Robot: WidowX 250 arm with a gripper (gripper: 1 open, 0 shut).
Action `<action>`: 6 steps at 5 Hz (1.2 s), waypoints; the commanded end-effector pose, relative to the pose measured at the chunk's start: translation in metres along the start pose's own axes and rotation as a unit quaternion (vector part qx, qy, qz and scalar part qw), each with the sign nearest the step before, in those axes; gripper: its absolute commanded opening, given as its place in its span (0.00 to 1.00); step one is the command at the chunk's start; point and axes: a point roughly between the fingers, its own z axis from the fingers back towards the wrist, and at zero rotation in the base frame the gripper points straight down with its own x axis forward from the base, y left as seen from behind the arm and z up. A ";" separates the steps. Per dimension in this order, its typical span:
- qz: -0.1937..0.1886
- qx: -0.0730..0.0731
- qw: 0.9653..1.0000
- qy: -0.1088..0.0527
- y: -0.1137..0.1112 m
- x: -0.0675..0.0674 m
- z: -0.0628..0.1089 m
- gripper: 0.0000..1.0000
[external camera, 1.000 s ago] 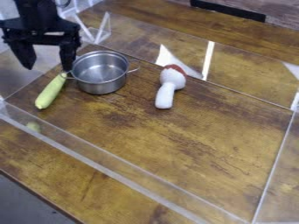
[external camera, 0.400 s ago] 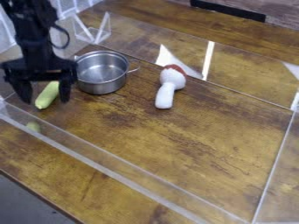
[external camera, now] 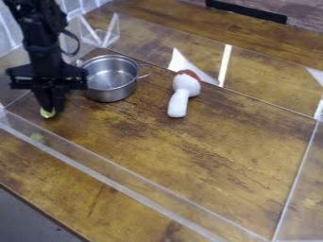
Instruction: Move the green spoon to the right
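The counter [external camera: 190,161] is dark, worn wood with pale scuffed streaks, and it fills almost the whole view. At the lower left corner the surface drops away into a darker strip. A low clear plastic wall [external camera: 151,200] runs along the near side, slanting from the left edge towards the lower right, and meets another clear panel along the right side; together with a clear panel at the back they fence in the working area. The near and right parts of this fenced area are bare wood, giving wide open room to the right of the objects.

Further back, on the left, one black end effector [external camera: 49,106] points straight down at the counter, its fingers pressed together. One green spoon [external camera: 48,113] is there: only a small yellow-green bit shows at the fingertips, low on the counter near the left wall; the fingers appear to pinch it. Just behind and to the right stands one steel pot [external camera: 109,77], open and upright, close to the arm. Right of the pot, well apart, lies one white mushroom-shaped toy [external camera: 183,95] with a red part at its far end. Beyond these, the rear clear panel catches bright reflections.
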 end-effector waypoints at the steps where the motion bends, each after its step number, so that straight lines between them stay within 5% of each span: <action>1: 0.007 -0.012 0.998 -0.056 -0.022 0.012 0.049 0.00; 2: 0.001 -0.030 0.997 -0.068 -0.059 0.011 0.072 0.00; 3: -0.057 -0.061 0.994 -0.064 -0.091 0.012 0.084 0.00; 4: -0.089 -0.065 0.992 -0.063 -0.067 0.007 0.075 1.00; 5: -0.111 -0.067 0.990 -0.064 -0.036 0.003 0.068 1.00; 6: -0.092 -0.058 0.992 -0.067 -0.010 0.011 0.054 1.00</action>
